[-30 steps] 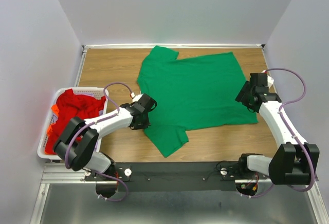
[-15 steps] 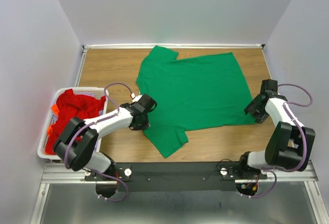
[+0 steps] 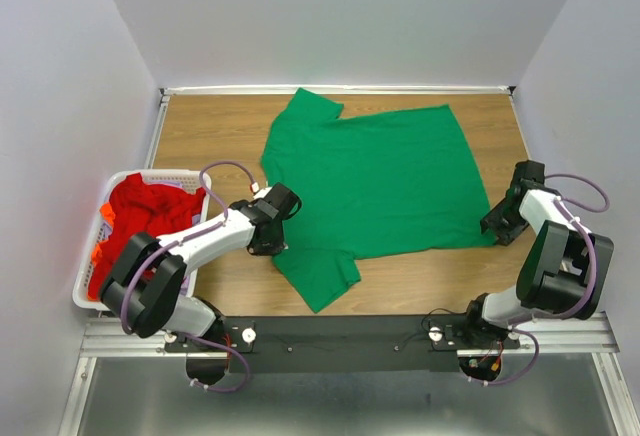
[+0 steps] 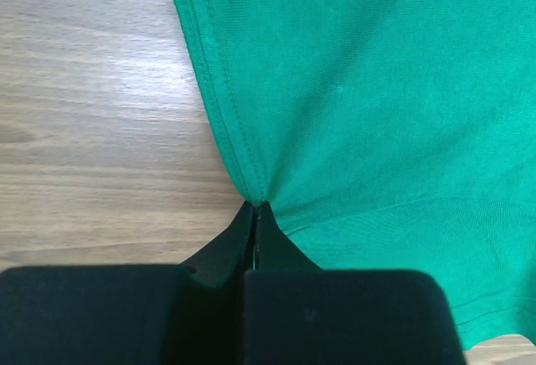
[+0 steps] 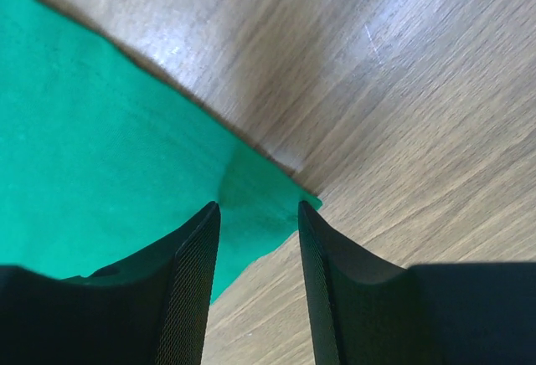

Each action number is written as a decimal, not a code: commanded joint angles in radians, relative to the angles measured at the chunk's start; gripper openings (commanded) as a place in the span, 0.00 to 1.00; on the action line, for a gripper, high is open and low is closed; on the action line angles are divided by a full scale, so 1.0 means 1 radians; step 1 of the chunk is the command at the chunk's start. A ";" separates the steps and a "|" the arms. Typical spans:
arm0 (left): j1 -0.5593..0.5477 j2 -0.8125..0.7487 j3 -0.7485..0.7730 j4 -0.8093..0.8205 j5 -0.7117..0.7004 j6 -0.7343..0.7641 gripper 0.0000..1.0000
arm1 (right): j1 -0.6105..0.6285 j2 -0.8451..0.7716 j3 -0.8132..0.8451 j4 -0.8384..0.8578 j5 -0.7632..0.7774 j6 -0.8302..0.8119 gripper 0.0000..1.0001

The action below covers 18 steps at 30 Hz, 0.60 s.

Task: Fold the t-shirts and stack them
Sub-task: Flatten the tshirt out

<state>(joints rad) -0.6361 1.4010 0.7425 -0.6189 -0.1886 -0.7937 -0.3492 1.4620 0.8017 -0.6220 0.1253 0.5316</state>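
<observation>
Left gripper (image 4: 255, 213) is seen clamped shut on the shoulder edge of the green t-shirt (image 3: 375, 181), with only a thin pinch of edge held. Right gripper (image 5: 255, 208) is parted narrowly, its jaws straddling the shirt's near right corner, with nothing gripped. The shirt is laid flat mid-table. Risks: the left pinch could be lost under a hard pull, since so little cloth is caught. The right corner could be missed or shoved away if the jaws are closed too shallow. A skewed fold would be caused by uneven lifting. Red t-shirts (image 3: 140, 216) are heaped in the white basket (image 3: 160, 173) at the left edge. The wooden table (image 3: 210, 126) is slightly glossy, and plain pale walls (image 3: 350, 16) are set on three sides.
</observation>
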 commanded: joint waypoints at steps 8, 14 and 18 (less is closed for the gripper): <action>0.047 -0.039 0.011 -0.045 -0.022 0.039 0.00 | -0.039 0.020 -0.056 0.013 0.022 0.007 0.49; 0.055 -0.037 0.012 -0.041 -0.018 0.050 0.00 | -0.040 -0.009 -0.052 -0.004 0.030 0.021 0.49; 0.056 -0.039 0.017 -0.038 -0.017 0.056 0.00 | -0.040 -0.022 -0.033 -0.036 0.033 0.016 0.50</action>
<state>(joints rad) -0.5880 1.3804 0.7425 -0.6338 -0.1883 -0.7525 -0.3771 1.4605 0.7738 -0.6182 0.1261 0.5354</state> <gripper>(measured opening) 0.010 0.493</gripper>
